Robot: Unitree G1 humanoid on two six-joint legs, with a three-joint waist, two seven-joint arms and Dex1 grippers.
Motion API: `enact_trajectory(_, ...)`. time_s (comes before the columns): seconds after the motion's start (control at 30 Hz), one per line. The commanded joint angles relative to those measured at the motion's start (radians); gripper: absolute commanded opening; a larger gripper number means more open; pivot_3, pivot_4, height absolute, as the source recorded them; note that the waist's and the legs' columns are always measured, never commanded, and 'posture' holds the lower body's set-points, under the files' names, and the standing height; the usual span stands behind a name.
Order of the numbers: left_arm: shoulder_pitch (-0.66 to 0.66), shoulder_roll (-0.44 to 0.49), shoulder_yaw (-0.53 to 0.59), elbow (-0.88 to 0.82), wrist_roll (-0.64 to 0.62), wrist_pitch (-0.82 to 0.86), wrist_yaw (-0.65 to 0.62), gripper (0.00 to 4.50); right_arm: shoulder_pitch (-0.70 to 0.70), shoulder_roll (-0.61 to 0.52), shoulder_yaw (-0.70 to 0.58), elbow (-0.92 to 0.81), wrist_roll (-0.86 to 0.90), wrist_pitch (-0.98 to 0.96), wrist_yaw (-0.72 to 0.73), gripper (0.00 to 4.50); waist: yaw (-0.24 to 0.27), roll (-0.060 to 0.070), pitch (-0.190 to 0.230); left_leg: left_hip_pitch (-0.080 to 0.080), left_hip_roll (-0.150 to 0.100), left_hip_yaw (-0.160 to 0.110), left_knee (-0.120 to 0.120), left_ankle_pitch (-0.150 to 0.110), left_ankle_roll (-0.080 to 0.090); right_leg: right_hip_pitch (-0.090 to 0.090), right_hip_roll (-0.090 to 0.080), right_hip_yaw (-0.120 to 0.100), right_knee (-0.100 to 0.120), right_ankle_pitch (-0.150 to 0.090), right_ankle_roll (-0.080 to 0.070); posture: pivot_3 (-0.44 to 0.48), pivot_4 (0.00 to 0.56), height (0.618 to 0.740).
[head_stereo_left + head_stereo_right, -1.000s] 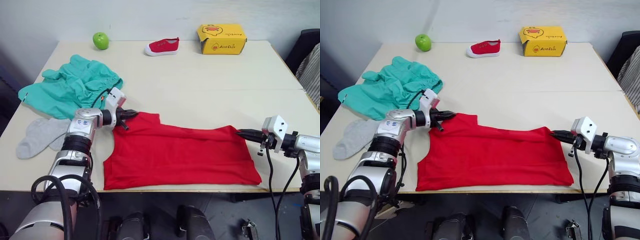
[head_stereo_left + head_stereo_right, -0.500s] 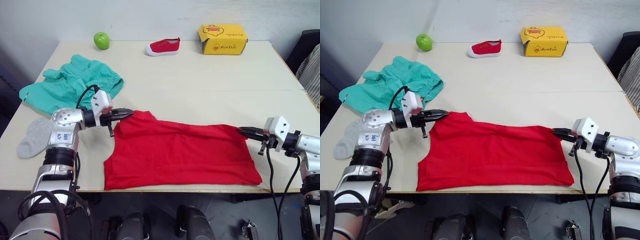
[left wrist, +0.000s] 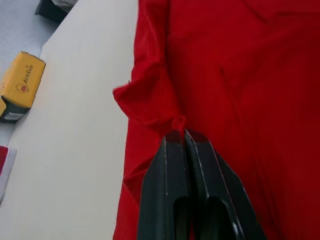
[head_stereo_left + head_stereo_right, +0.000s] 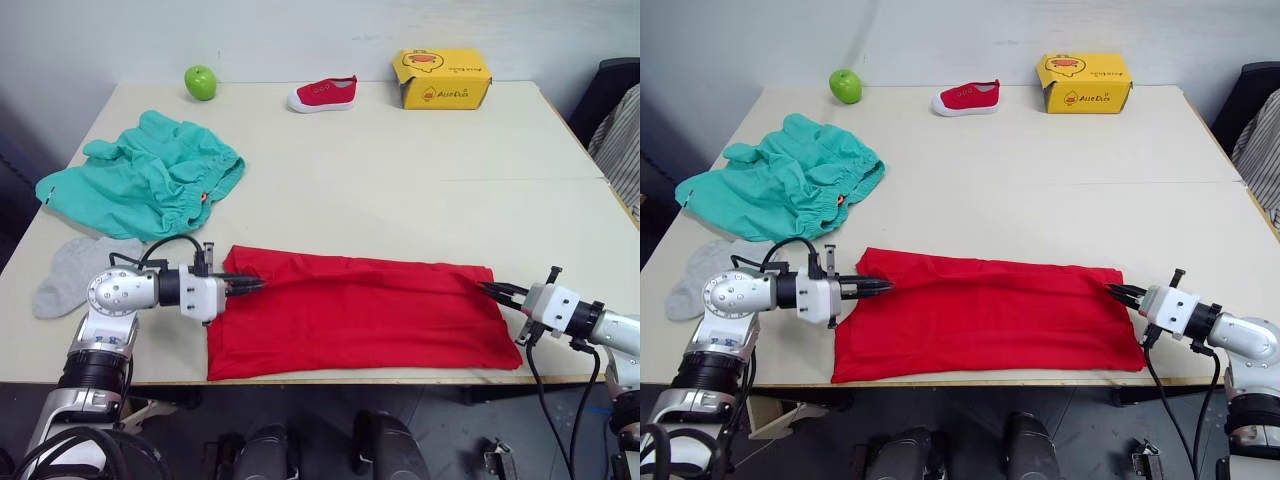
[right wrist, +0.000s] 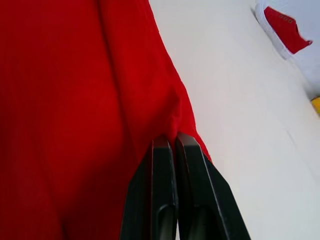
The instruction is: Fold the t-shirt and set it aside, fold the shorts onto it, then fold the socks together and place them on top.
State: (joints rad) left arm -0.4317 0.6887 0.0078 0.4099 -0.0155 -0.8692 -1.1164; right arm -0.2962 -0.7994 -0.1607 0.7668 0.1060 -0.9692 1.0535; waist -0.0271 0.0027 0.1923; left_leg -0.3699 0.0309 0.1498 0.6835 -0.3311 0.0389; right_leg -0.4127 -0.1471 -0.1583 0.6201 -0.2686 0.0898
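The red t-shirt (image 4: 360,312) lies folded into a long band along the table's front edge. My left gripper (image 4: 250,285) is shut on its left end, pinching a bunched fold (image 3: 150,100). At the shirt's right end my right gripper (image 4: 493,291) is shut on the fabric edge (image 5: 172,112). The teal shorts (image 4: 140,175) lie crumpled at the table's left. A grey sock (image 4: 75,275) rests flat near the left edge, just behind my left arm.
A green apple (image 4: 201,81), a small red shoe (image 4: 323,94) and a yellow box (image 4: 442,77) line the far edge of the table (image 4: 420,190). A dark chair (image 4: 615,90) stands at the right.
Both grippers have pulled the shirt's far edge toward the front of the table, folding it over into a narrower band. Both arms now sit nearer the front edge.
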Motion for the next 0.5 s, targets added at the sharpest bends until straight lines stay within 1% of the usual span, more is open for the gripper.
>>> enact_trajectory(0.03, 0.018, 0.023, -0.011, 0.009, 0.035, -0.091, 0.065, 0.02, 0.019, -0.016, 0.002, 0.035, -0.042, -0.084, -0.069, 0.00, 0.000, 0.000, 0.000, 0.000, 0.000, 0.000, 0.000, 0.000, 0.000, 0.000, 0.000, 0.000, 0.000, 0.000, 0.000, 0.000, 0.150, 0.740)
enact_trajectory(0.17, 0.072, 0.039, -0.043, -0.034, -0.006, -0.051, 0.075, 0.02, 0.049, -0.023, 0.013, 0.033, -0.039, -0.067, -0.091, 0.00, -0.002, 0.000, 0.000, 0.000, 0.000, 0.000, 0.000, -0.001, 0.001, 0.000, -0.001, 0.000, 0.000, 0.000, 0.000, 0.000, 0.150, 0.740)
enact_trajectory(0.2, 0.074, 0.039, -0.042, -0.040, -0.017, -0.038, 0.084, 0.02, 0.057, -0.024, 0.015, 0.017, -0.006, -0.040, -0.067, 0.00, -0.002, 0.000, 0.000, 0.000, 0.000, 0.000, -0.001, -0.001, 0.001, 0.000, 0.000, 0.000, 0.000, 0.000, 0.000, 0.000, 0.150, 0.740)
enact_trajectory(0.3, 0.096, 0.067, -0.029, -0.089, -0.090, 0.072, 0.068, 0.66, 0.121, -0.061, 0.013, -0.097, 0.140, 0.097, 0.058, 0.69, -0.001, 0.000, 0.000, 0.000, 0.000, 0.000, -0.001, -0.001, 0.001, 0.000, 0.000, 0.000, 0.000, 0.000, 0.000, 0.000, 0.150, 0.740)
enact_trajectory(0.4, 0.138, 0.119, -0.004, -0.159, -0.188, 0.218, 0.032, 1.57, 0.196, -0.117, -0.015, -0.224, 0.256, 0.247, 0.148, 1.68, 0.000, 0.000, 0.000, 0.000, 0.000, -0.002, 0.000, -0.001, 0.002, 0.001, -0.002, 0.002, 0.000, 0.000, 0.000, 0.000, 0.150, 0.740)
enact_trajectory(0.43, 0.158, 0.139, 0.010, -0.193, -0.237, 0.302, 0.020, 1.96, 0.217, -0.138, -0.036, -0.268, 0.297, 0.313, 0.162, 2.05, 0.000, 0.000, 0.000, 0.000, 0.000, -0.002, 0.000, -0.001, 0.002, 0.002, -0.003, 0.002, -0.001, 0.000, 0.000, 0.000, 0.150, 0.740)
enact_trajectory(0.5, 0.201, 0.181, 0.049, -0.257, -0.347, 0.503, -0.001, 2.57, 0.259, -0.191, -0.085, -0.361, 0.376, 0.501, 0.169, 2.72, 0.000, 0.001, 0.000, 0.000, 0.001, -0.003, 0.000, -0.001, 0.002, 0.002, -0.003, 0.002, -0.002, 0.000, 0.000, 0.000, 0.150, 0.740)
